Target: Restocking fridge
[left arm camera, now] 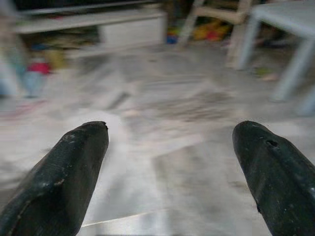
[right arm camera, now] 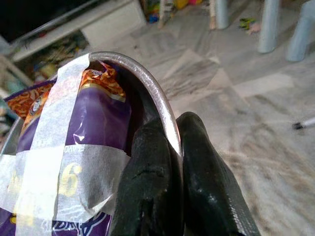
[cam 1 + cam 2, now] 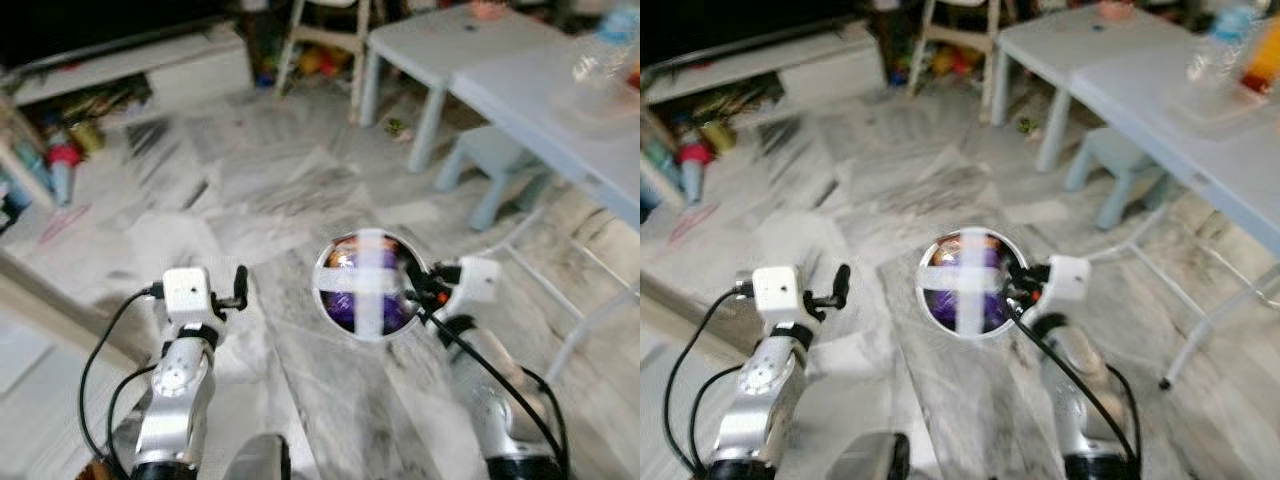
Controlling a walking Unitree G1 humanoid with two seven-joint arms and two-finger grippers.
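Note:
A round metal bowl [image 3: 330,262] hangs over the marble floor, held by its rim in my right gripper [image 3: 412,290], which is shut on it. Inside lies a purple and orange snack packet [image 2: 93,118], strapped down by a cross of white tape [image 3: 371,285]. In the right wrist view the two black fingers [image 2: 147,191] pinch the bowl's rim [image 2: 147,83]. My left gripper [image 3: 240,285] is held out over the floor to the left, open, with nothing between its fingers [image 1: 74,167].
A light blue table [image 3: 560,90] with a plastic bottle [image 3: 1212,48] stands at the right, a small blue stool [image 3: 495,160] beneath it. A low white shelf [image 3: 130,65] with toys and clutter runs along the back left. A wooden chair [image 3: 325,40] stands behind.

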